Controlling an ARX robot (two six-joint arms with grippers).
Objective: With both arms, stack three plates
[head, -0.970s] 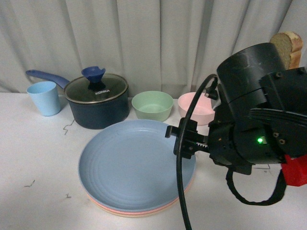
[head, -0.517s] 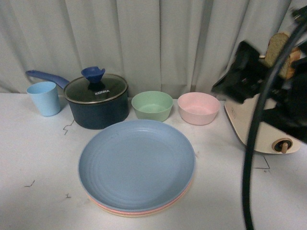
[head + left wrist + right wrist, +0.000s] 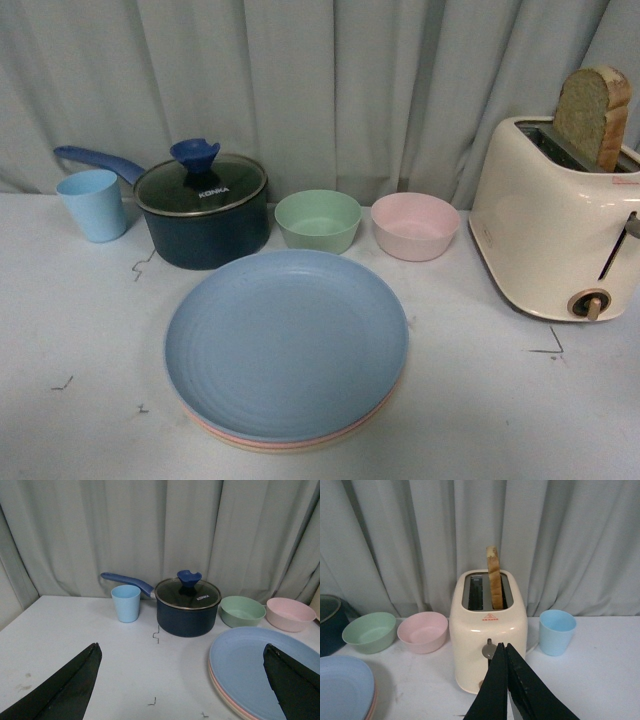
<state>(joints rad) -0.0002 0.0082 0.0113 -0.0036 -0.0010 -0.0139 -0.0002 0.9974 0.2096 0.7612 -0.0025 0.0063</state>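
The right gripper (image 3: 506, 652) had its two black fingers pressed together with nothing between them, hanging in the air in front of a cream toaster (image 3: 488, 630) that held one slice of bread (image 3: 494, 576) upright in a slot. The left gripper (image 3: 182, 680) had its fingers spread wide apart, empty, one dark finger (image 3: 65, 687) at each lower corner of its wrist view, above the white table (image 3: 80, 330). Neither arm showed in the front view. The three plates lay stacked near the table's front edge: the light blue plate (image 3: 286, 343) on top, with the rim of the pink plate (image 3: 306, 442) showing just beneath it and a sliver of the beige plate (image 3: 262, 449) at the bottom. Behind the stack, along the curtain (image 3: 320, 90), stood a light blue cup (image 3: 92, 205), a dark blue lidded saucepan (image 3: 203, 211), a green bowl (image 3: 318, 220) and a pink bowl (image 3: 414, 226), the toaster further right. A second light blue cup (image 3: 557, 632) stood just beside the toaster's far side.
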